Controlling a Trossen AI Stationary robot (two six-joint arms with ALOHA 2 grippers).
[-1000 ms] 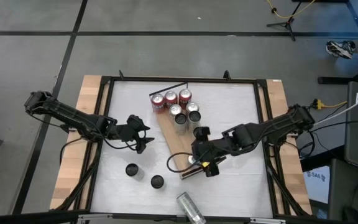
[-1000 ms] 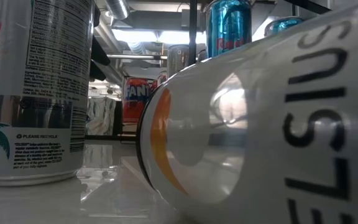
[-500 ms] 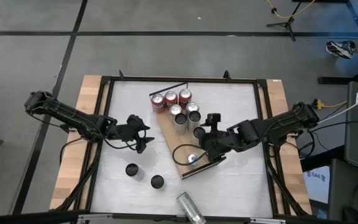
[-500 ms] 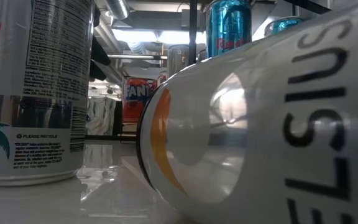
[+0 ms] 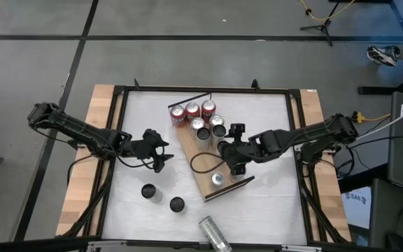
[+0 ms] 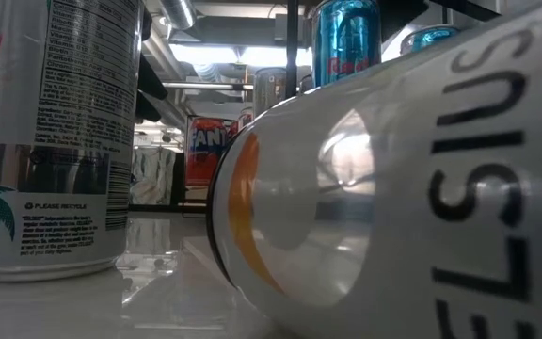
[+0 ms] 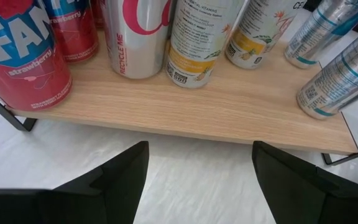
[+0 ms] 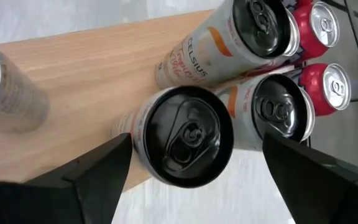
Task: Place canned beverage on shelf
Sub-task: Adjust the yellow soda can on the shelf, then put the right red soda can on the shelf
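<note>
Cans (image 5: 200, 120) stand on the shelf (image 5: 203, 178); right gripper (image 5: 234, 155) hovers above one, jaws apart; left gripper (image 5: 161, 150) waits open.

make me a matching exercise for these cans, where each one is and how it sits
Things:
1. red cans
2. silver-topped can
3. two black-topped cans
4. white can

Places:
a. lying on its side on the tabletop
b. upright on the shelf, at its far end
c. upright on the tabletop, off the shelf
d. upright on the shelf, beside another can at its near end

Pairs: 1-b, 2-d, 3-c, 4-a
</note>
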